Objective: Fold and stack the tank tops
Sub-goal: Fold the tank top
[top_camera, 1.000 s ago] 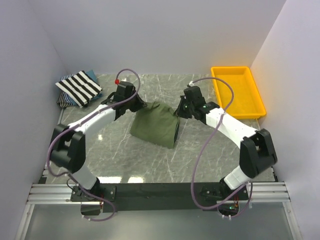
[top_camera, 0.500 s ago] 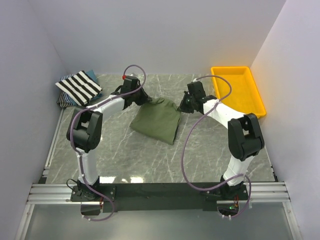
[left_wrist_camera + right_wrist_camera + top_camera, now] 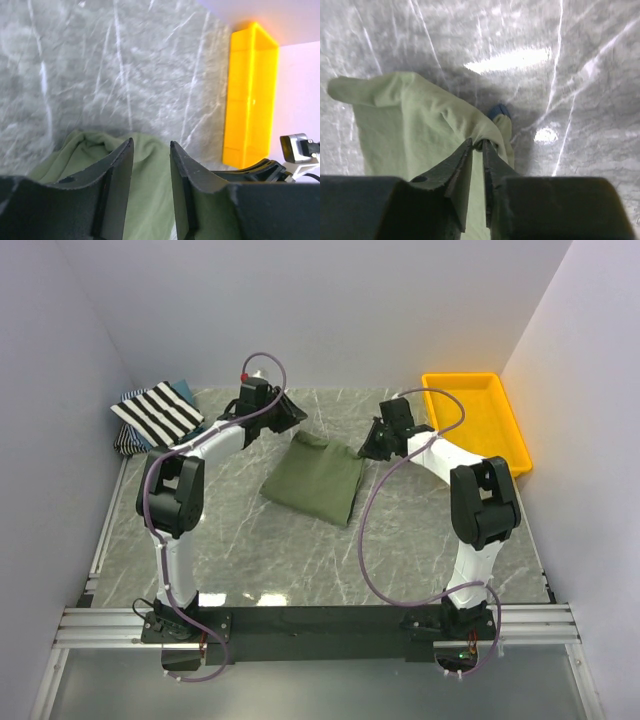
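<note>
At the upper left of the top view, the striped tank top [image 3: 158,412] lies over the bluish one [image 3: 184,390]; whether either is properly folded is too small to tell. Toward the centre, the left gripper [image 3: 151,142] holds its jaws apart and empty over the far edge of the olive tank top [image 3: 318,478], which lies folded into a compact rectangle mid-tabletop [image 3: 250,540]. At that garment's upper right corner the right gripper [image 3: 476,142] has narrow jaws with a pinch of olive cloth between their tips, so I judge this fold nearly done, with release and stacking left.
</note>
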Available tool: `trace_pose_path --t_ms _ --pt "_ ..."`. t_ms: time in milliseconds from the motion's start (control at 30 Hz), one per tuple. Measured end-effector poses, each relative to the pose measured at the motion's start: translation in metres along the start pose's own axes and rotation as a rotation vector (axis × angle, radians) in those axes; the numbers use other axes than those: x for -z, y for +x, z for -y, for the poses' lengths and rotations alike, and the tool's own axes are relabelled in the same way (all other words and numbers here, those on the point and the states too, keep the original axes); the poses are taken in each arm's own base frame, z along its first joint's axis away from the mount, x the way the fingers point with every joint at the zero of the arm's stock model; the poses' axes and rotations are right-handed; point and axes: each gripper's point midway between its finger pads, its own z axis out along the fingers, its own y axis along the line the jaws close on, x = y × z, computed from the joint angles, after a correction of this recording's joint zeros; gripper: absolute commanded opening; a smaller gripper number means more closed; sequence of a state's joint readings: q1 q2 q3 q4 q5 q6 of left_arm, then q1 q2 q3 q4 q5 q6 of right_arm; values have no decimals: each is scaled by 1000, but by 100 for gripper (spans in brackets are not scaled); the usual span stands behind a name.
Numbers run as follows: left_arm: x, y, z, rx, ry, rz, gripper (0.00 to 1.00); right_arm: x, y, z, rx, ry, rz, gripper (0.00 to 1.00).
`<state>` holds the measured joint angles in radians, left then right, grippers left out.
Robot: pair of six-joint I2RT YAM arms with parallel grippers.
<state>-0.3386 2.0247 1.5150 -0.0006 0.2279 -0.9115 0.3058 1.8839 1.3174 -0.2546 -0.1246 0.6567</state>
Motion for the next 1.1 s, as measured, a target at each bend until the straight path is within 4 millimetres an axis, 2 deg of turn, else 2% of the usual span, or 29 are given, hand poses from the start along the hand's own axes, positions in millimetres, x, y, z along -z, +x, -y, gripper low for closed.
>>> trace_pose_path --t_ms 167,333,433,500,600,667,700,733,800,867,900,967,1100 --pt "1 -7 5 -4 24 11 43 2 -10 -4 -4 -10 20 32" --pt "5 -11 6 -1 30 9 44 3 -13 2 -8 15 28 36" --pt "19 -12 10 1 31 14 42 8 -14 5 7 45 41 38" --pt "38 -13 16 13 33 32 40 16 -16 2 31 51 58 39" --pt "70 -12 25 41 43 57 35 29 -14 -25 90 -1 65 40" --pt "90 -11 32 55 68 68 30 34 -12 -58 141 -76 60 38" --pt "93 -10 36 57 78 67 24 36 -10 -76 162 -124 51 38" --pt "95 -11 40 57 97 65 24 38 -7 -92 179 -169 44 38" --pt "89 -6 44 51 128 30 17 39 2 -113 201 -241 22 38" --pt "70 4 42 51 141 -37 14 37 10 -115 201 -267 -4 38" --pt "60 8 41 50 146 -66 11 36 13 -113 197 -272 -14 38" --pt "33 22 32 50 139 -138 9 30 17 -104 178 -278 -42 38" --pt "-3 59 -2 81 81 -267 9 11 23 -83 123 -287 -89 38"
